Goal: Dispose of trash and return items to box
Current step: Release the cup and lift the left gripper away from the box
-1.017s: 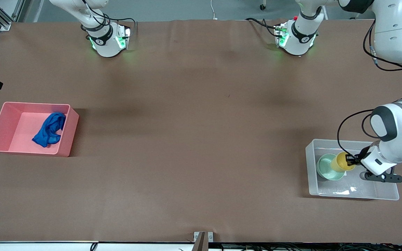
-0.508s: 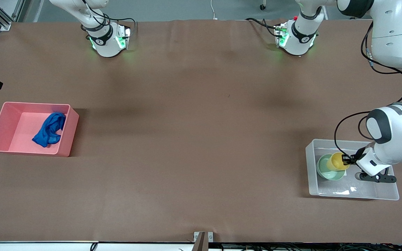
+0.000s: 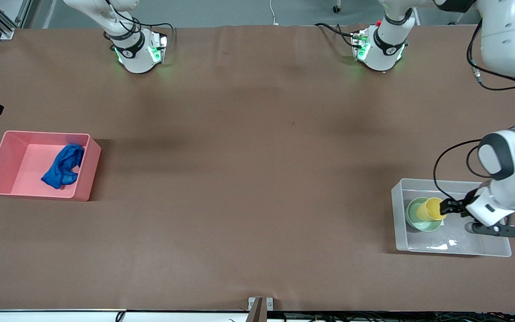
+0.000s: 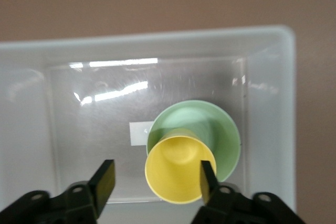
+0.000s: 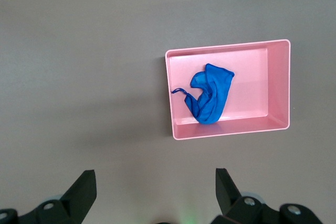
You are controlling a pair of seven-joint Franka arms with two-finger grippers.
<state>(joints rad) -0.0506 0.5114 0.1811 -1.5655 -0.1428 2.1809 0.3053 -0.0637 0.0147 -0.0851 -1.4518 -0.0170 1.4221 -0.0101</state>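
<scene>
Left gripper (image 4: 155,182) has let go, fingers wide beside yellow cup (image 3: 432,209), now in green bowl (image 3: 420,215). One cup, one bowl in clear box (image 3: 398,223). Right gripper (image 5: 155,186) waits, open.

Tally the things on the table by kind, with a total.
Bins: 2, the pink bin and the clear box
Cloths: 1, the blue cloth
Cups: 1, the yellow cup
Bowls: 1, the green bowl
Total: 5
</scene>
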